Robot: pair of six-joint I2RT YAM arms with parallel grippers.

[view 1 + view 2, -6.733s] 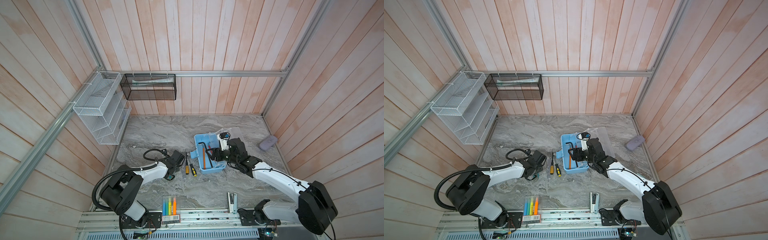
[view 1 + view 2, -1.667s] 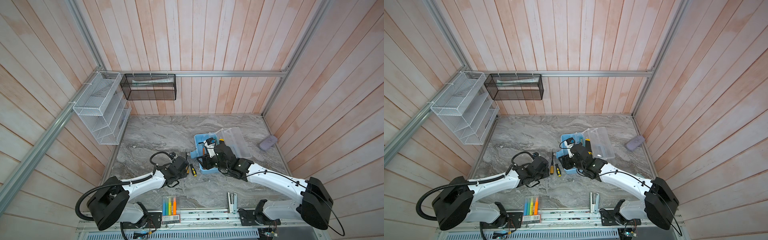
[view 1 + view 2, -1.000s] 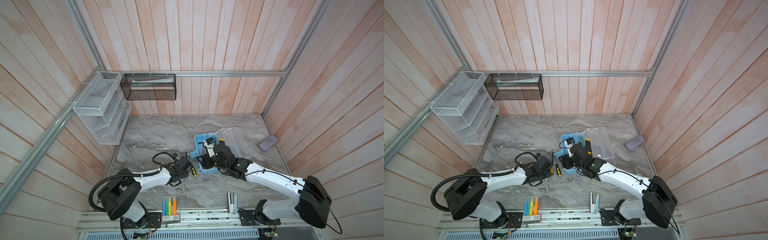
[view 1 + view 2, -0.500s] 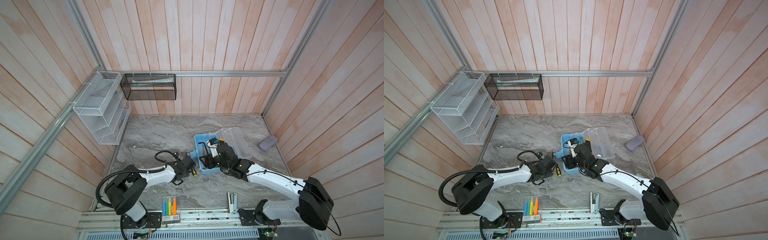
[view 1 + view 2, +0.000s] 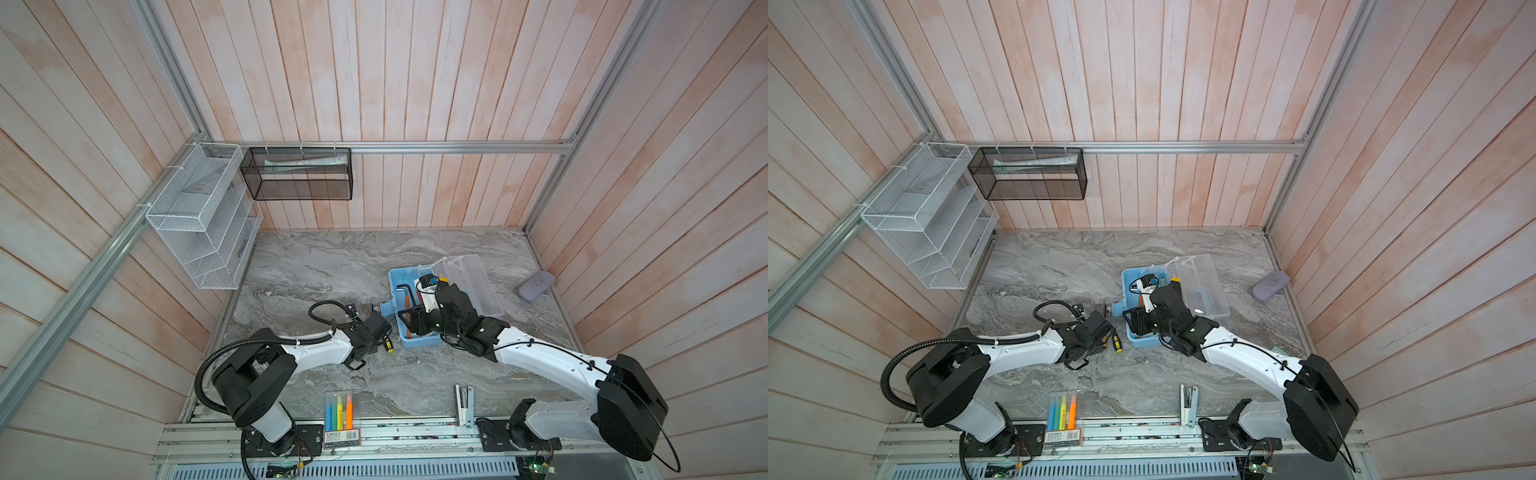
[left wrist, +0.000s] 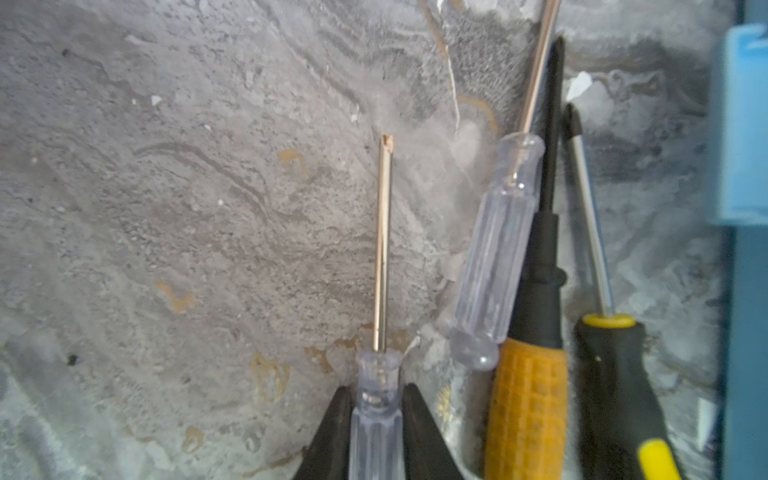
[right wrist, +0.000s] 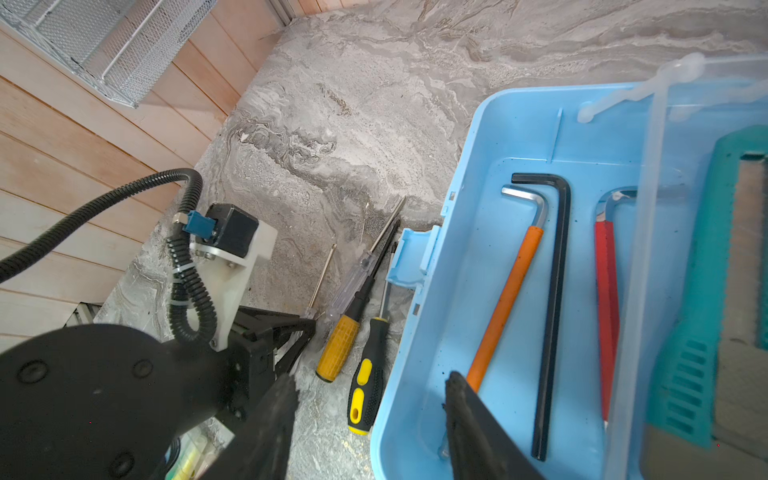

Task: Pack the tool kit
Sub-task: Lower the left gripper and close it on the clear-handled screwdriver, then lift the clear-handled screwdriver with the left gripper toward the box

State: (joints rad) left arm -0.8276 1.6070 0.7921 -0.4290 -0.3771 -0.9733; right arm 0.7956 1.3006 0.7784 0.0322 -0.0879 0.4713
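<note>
Marble tabletop (image 6: 166, 208), left fingers (image 6: 420, 436) around clear screwdriver (image 6: 376, 419)

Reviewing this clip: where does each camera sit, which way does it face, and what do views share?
Top views: overhead above the arm bases, looking down on the table; left arm, right arm whole.
Left wrist: on the left arm, facing steeply down at the table; left gripper closed on clear-handled screwdriver.
Right wrist: on the right arm, facing down into the blue box; open right gripper in foreground.
Shared: both wrist views show the orange-handled screwdriver.
</note>
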